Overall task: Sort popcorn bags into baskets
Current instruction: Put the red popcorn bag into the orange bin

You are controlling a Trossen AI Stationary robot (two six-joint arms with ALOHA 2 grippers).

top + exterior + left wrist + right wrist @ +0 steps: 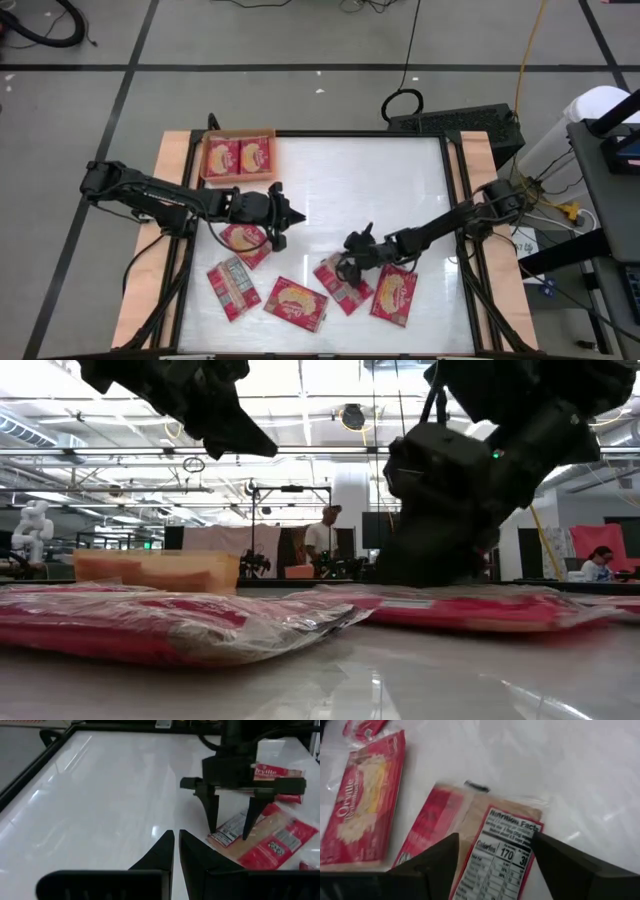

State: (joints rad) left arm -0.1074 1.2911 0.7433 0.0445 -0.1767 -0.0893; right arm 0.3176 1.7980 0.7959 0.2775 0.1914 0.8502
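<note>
**Right fingers straddled the label-side packet**

The right gripper [352, 262] hung with its fingers [432, 862] spread wide, directly over a popcorn bag [492, 850] that lay label side up on the white desk [360, 190]. In the right wrist view the nutrition panel showed in the gap between the two fingers, so the packet sat straight below them, with one short end reaching out past the fingertips. Its long axis ran roughly along the direction the wrist pointed, which means a closing pinch would likely cross the packet's narrow width near that end. Whether the fingertips already touched the wrapper could not be told.

Relative to this packet, the orange tray [238, 157] stood well apart at the far left corner of the desk, already holding two packets. Another picture-side packet [394, 294] lay just beside it on the right arm's side, and three more lay toward the left arm.

The left gripper [281, 222] hovered between packet and tray, fingers pressed together and holding nothing. The right arm was plainly the nearer one.
</note>
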